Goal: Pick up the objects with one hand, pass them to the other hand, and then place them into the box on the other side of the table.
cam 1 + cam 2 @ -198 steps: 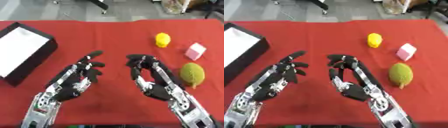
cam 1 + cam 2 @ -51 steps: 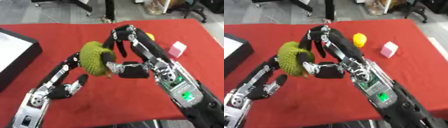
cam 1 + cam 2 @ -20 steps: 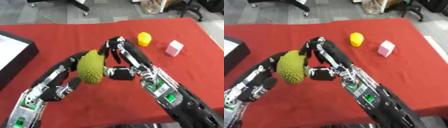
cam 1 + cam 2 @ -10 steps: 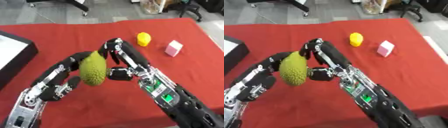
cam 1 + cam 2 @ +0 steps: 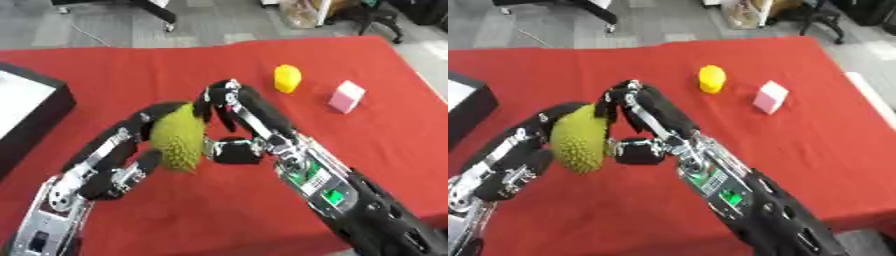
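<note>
Handover under way above the red table (image 5: 367,130): green spiky fruit (image 5: 179,137) now against the open left hand (image 5: 131,155). Right hand (image 5: 229,120) still holding it, fingers closed. Next, toward the box (image 5: 31,115), far left of the fruit.
</note>
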